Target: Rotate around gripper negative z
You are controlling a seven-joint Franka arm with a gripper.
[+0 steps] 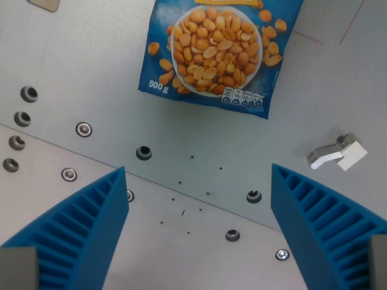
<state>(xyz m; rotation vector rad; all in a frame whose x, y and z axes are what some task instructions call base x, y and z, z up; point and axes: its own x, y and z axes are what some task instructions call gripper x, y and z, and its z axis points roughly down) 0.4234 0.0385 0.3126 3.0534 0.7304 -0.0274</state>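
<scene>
- Gripper (pixel 198 181) nearest the lens: two blue ribbed fingers, one (pixel 84 226) at the wrist view's lower left, the other (pixel 320 223) at lower right.
- Jaws spread wide; nothing between them, no contact with any item. Tips hang above bare plate.
- Plate (pixel 199 139) below: grey metal, a seam running diagonally from the left edge down toward the lower right.
- Bolts and threaded holes dotted over it; one dark hole (pixel 143 152) just past the left fingertip, another (pixel 254 196) close to the right finger, a third (pixel 232 235) lower between the fingers.
- Small dark specks scattered in the gap between the fingers.
- Clip (pixel 337 152), white plastic, lies on the plate at the right, beyond the right finger and apart from it.
- Bag (pixel 217 51) farthest out, top centre: blue peanut pack, "500 g" printed at its lower left corner, picture of a bowl of nuts. Lies flat, slightly skewed, upper part cut off by the frame edge. Well clear of the fingers.
- Tan object (pixel 45 4) at the top left corner, mostly out of frame; cannot tell what it is.
</scene>
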